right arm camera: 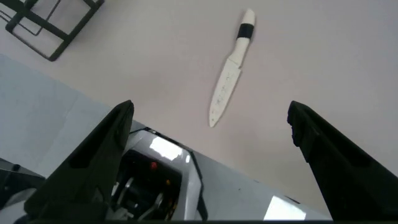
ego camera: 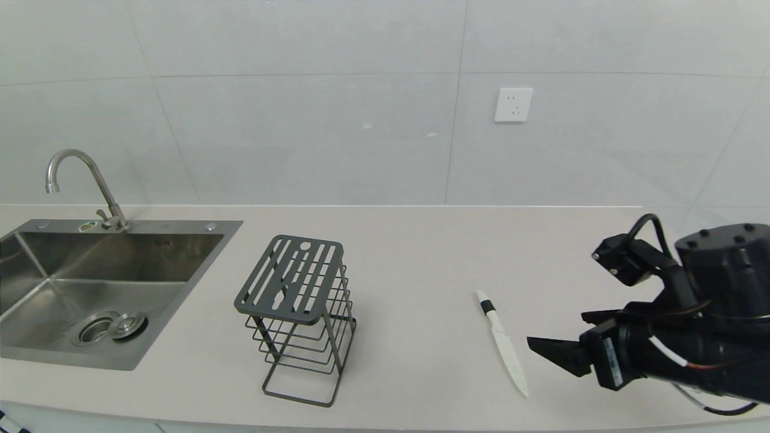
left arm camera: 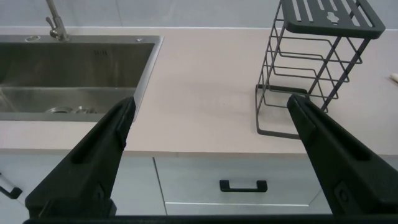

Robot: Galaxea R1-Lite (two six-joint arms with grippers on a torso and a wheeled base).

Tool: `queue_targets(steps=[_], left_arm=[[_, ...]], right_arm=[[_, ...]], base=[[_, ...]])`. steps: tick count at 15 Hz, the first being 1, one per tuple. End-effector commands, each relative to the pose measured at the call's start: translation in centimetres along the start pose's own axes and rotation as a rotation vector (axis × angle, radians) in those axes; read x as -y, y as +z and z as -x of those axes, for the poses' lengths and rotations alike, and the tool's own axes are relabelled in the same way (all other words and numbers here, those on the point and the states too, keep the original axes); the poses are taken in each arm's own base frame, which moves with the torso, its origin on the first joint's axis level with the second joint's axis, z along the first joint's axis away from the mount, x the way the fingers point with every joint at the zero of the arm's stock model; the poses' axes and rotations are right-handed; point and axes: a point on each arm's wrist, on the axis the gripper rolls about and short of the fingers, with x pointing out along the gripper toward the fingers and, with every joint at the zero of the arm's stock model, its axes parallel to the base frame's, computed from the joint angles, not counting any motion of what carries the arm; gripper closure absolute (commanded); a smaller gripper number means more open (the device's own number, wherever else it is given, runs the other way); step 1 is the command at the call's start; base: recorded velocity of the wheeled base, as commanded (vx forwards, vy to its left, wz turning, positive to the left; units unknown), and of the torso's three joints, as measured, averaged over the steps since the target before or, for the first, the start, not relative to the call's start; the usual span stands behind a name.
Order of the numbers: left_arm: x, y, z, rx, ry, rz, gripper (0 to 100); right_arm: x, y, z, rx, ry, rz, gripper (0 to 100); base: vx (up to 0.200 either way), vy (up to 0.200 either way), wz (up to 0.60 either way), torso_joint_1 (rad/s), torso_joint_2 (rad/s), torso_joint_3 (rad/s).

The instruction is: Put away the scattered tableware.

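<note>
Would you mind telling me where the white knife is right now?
In the head view the knife lies flat on the counter's right side, between the wire rack and the open right gripper.

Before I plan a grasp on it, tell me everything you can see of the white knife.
The knife is all white, perhaps ceramic or plastic, with a black band around the handle. It lies flat on the pale counter, right of the wire rack and apart from it, handle toward the wall, pointed tip toward the front edge. Only the counter touches it.
</note>
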Motion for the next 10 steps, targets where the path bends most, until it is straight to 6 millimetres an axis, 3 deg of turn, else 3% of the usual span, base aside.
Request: queue_targets(steps=[1, 4, 10], left_arm=[[0.0, 0.0, 0.0, -0.001, 0.002, 0.0, 0], [0.0, 0.0, 0.0, -0.001, 0.002, 0.0, 0], [0.0, 0.0, 0.0, -0.001, 0.005, 0.0, 0]], right_arm=[[-1.2, -0.3, -4.1, -0.11, -0.03, 0.005, 0], [-1.2, -1.8, -6.6, -0.219, -0.063, 0.021, 0], [-2.2, -1.3, -12.7, -0.242, -0.1, 0.036, 0]], base=[[0.0, 0.0, 0.0, 0.0, 0.0, 0.0], [0.0, 0.0, 0.0, 0.0, 0.0, 0.0], [0.0, 0.0, 0.0, 0.0, 0.0, 0.0]])
